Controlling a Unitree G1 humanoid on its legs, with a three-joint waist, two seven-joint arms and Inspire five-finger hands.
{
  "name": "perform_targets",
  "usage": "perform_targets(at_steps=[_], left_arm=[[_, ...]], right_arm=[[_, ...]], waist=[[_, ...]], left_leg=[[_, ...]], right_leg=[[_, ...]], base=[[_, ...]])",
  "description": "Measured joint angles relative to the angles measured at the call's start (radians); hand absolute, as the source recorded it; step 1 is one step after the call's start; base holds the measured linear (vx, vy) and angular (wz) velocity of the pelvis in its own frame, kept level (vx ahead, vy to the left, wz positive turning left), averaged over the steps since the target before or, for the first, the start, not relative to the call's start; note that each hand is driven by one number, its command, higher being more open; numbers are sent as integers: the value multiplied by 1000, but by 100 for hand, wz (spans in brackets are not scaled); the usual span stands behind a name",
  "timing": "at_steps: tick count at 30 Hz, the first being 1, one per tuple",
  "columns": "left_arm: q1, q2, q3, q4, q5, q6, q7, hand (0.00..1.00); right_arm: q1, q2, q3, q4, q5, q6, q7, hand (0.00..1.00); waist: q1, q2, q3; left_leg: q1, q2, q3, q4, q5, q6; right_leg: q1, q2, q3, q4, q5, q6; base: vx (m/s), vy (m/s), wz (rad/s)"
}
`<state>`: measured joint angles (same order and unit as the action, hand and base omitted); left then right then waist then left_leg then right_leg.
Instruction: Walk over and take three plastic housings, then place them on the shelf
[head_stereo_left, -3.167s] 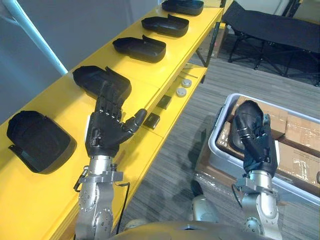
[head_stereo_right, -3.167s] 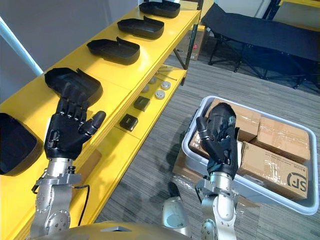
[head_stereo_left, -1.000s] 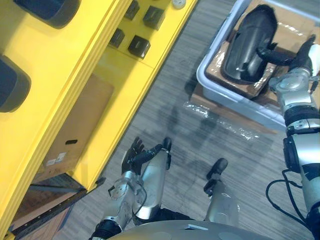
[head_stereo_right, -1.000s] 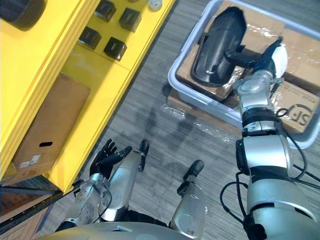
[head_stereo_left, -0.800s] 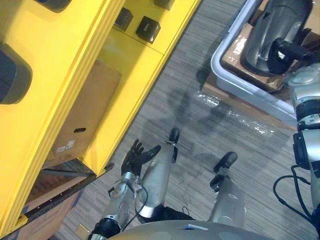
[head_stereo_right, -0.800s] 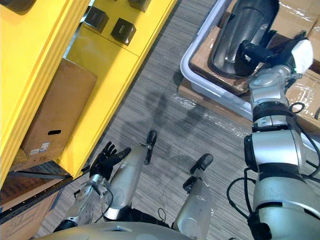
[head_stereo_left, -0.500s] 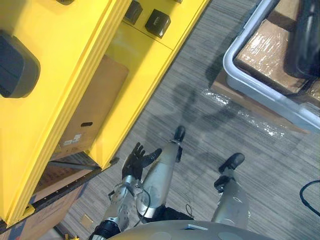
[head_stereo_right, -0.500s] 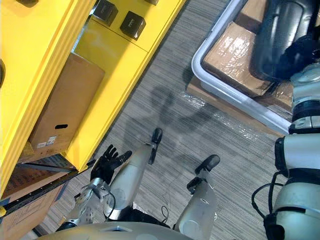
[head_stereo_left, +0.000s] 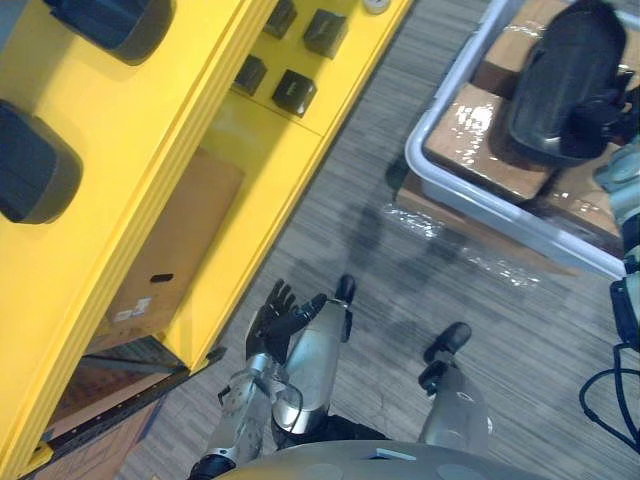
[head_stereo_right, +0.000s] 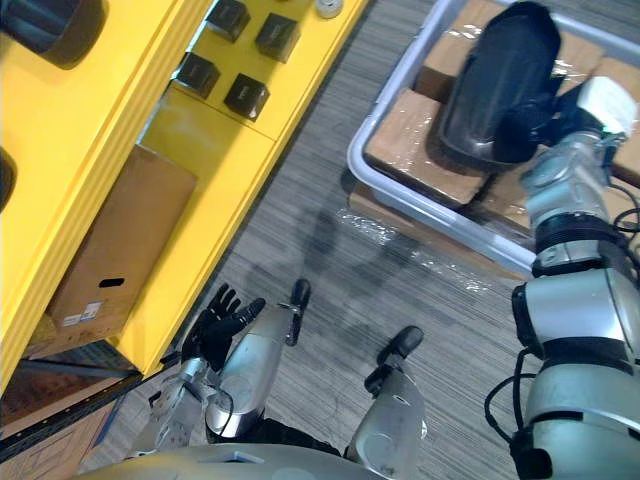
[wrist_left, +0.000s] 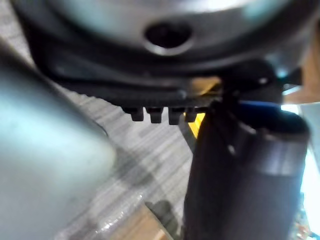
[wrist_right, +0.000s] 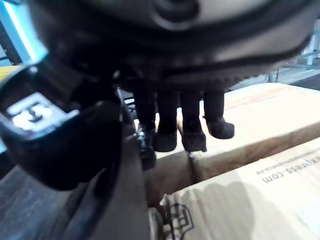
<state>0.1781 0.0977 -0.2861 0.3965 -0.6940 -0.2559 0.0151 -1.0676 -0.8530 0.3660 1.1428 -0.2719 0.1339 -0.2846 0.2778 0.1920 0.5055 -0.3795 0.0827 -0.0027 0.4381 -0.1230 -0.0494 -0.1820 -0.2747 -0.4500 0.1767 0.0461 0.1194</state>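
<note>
While the right hand (head_stereo_right: 540, 118) clasps a glossy black plastic housing (head_stereo_right: 495, 70) in the grey crate (head_stereo_right: 430, 212), left hand (head_stereo_right: 225, 315) splayed, lifting seems next

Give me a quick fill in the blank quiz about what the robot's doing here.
The right robot hand grips a ___ plastic housing.
The grey bin beneath it holds ___ boxes.
The left robot hand hangs open beside the ___ shelf.
Missing words: black; cardboard; yellow.
</note>
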Motion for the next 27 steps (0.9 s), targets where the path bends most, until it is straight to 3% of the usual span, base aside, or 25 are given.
perform_targets(at_steps=[4,9,12,14,17,19,23,27], left_arm=[[18,8,32,-156,76,17,8,100],[-44,41,67,-314,74,30,-10,100],[-122,64,66,-350,29,75,-60,100],[-175,72,59,-343,-25,152,-88,100],[-289,73,24,-206,-130,266,-116,100],[-380,71,24,-13,-241,358,-118,100],[-457,78,61,147,-396,439,-121,100],[-475,87,103,148,-470,452,-157,100]], right_arm=[[54,43,-14,-101,-43,-8,0,0],[88,128,-89,-215,-118,-14,-12,0],[116,176,-114,-259,-159,-20,-27,0],[126,212,-124,-264,-199,-31,-36,0],[193,256,-131,-305,-265,-65,-40,0],[236,302,-131,-354,-315,-102,-43,0],[278,323,-128,-437,-376,-166,-48,0],[332,346,-118,-503,-392,-195,-47,0]], waist=[[-47,-36,24],[-104,-59,24],[-122,-79,13],[-142,-98,-3],[-157,-131,-52],[-186,-155,-81],[-210,-176,-106],[-223,-185,-145]], left_leg=[[93,2,22,-61,19,-12],[199,18,47,-146,48,-29],[251,37,62,-189,60,-44],[271,44,73,-211,66,-49],[303,54,98,-238,70,-54],[335,61,126,-254,70,-54],[358,73,161,-272,73,-60],[358,81,180,-279,76,-65]], right_leg=[[59,0,10,-7,-5,-3],[124,20,24,-37,-2,-2],[155,44,36,-63,3,-9],[165,54,42,-79,7,-14],[177,67,63,-98,12,-17],[194,73,80,-111,14,-19],[195,90,109,-135,32,-25],[196,105,127,-173,56,-32]], base=[[-8,-20,-6],[11,-50,-14],[32,-77,-17],[35,-41,-18],[49,-21,-21],[48,-10,-27],[-2,-10,-25],[-37,-8,-17]])
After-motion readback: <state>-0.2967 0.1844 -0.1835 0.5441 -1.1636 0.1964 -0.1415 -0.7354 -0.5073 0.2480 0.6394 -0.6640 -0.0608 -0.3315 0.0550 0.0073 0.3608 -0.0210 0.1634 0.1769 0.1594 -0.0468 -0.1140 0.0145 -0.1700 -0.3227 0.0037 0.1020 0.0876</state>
